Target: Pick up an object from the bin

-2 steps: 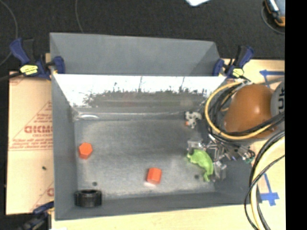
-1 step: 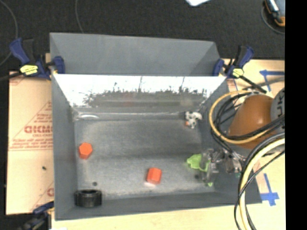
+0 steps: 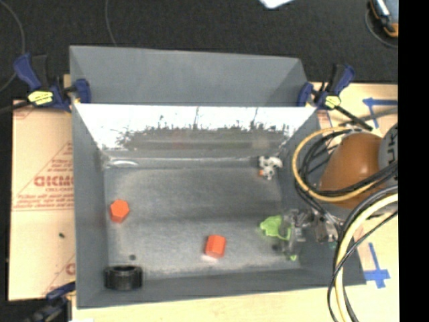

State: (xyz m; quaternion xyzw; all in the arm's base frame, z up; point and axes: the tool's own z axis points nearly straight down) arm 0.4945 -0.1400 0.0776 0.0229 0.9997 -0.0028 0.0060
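Note:
My gripper (image 3: 297,228) is low at the bin's right side, close to the right wall. A small bright green thing (image 3: 271,227) of uneven shape lies on the floor right against the gripper's left side, and a bit of green also shows just below the gripper. Whether it is held I cannot tell. An orange-red block (image 3: 215,245) rests on the floor to the left of the green thing, near the front wall.
A small orange piece (image 3: 119,210) lies at the left side. A black ring-shaped cap (image 3: 123,278) sits in the front left corner. A small white thing (image 3: 269,166) lies at the back right. The arm's orange cover and cables hang over the right rim.

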